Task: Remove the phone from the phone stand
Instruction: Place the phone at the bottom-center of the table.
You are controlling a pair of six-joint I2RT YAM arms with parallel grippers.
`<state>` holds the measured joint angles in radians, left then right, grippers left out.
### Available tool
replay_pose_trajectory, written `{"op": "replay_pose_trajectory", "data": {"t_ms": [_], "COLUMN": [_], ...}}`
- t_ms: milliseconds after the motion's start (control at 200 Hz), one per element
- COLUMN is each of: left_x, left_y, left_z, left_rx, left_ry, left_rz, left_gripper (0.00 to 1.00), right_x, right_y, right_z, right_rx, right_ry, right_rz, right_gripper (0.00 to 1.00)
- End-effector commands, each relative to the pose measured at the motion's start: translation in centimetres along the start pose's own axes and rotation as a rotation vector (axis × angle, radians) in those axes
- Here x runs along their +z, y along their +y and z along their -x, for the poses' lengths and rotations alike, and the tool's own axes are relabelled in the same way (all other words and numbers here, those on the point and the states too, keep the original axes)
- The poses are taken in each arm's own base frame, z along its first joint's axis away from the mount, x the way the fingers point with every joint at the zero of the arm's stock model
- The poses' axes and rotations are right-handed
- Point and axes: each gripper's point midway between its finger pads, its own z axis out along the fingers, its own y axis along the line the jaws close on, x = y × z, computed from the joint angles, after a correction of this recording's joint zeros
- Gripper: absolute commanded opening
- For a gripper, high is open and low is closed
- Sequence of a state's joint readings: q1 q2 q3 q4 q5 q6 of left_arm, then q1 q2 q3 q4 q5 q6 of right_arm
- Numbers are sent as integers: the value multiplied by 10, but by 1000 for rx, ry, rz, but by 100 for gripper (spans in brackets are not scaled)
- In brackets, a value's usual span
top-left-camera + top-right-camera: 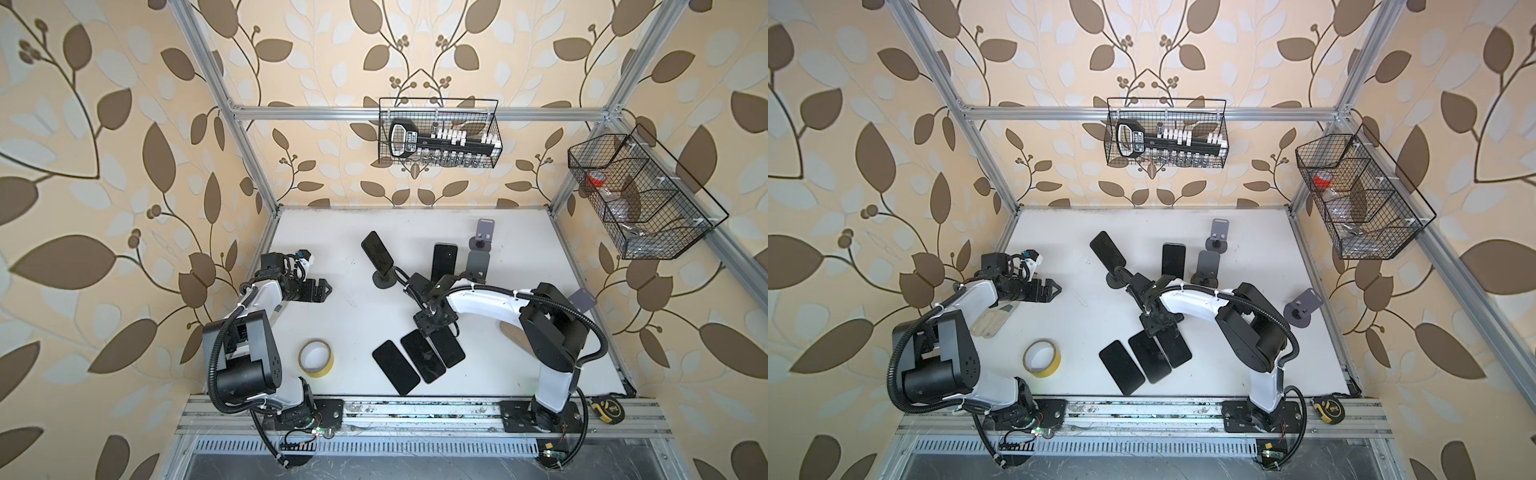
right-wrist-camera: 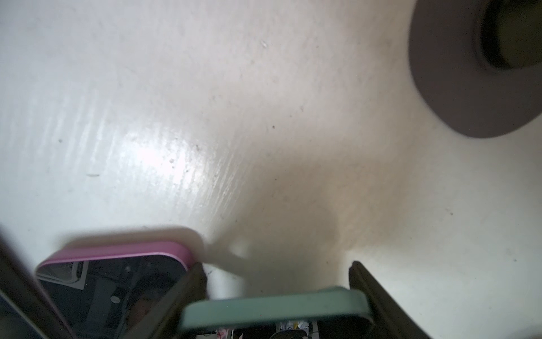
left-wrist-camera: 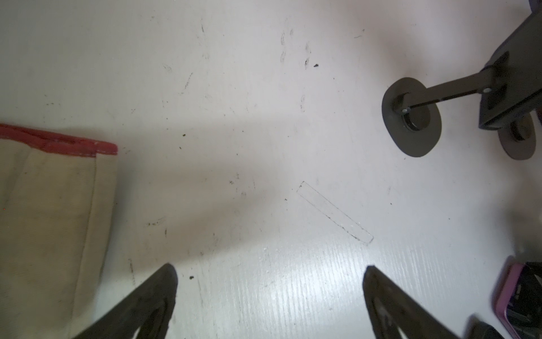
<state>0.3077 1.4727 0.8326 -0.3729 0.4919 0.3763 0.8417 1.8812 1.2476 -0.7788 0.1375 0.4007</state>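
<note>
Clamping the far short end of the green-edged phone, the right gripper holds it low at the table, off the phone stand and just beside the pink-cased phone; its long axis runs from the jaws back toward the robot, parallel to that neighbour, dark face up. The left gripper hangs spread and empty, well apart

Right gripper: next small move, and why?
Probably open the right gripper. The green-edged phone is clamped in its jaws, low over the table, beside the pink-edged phone lying flat, so it looks ready to set down. Whether it touches the table I cannot tell; if not, lower first.
</note>
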Motion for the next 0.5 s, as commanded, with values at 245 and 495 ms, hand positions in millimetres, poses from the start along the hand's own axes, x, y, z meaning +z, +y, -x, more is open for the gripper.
{"op": "replay_pose_trajectory", "data": {"t_ms": [245,495], "left_x": [-5,-5], "left_y": [-5,-5], "left_z": [13,13], "left_rx": [32,31], "left_ry": [-27,-26], "left_rz": [-25,-26], "left_gripper": [99,99], "right_x": [8,16], "right_y": [-7,-4], "right_z": [4,5], "right_rx": [-7,-12], "right_ry": [-7,-5], "right_rz": [-51,-39], "right_gripper": [62,63]}}
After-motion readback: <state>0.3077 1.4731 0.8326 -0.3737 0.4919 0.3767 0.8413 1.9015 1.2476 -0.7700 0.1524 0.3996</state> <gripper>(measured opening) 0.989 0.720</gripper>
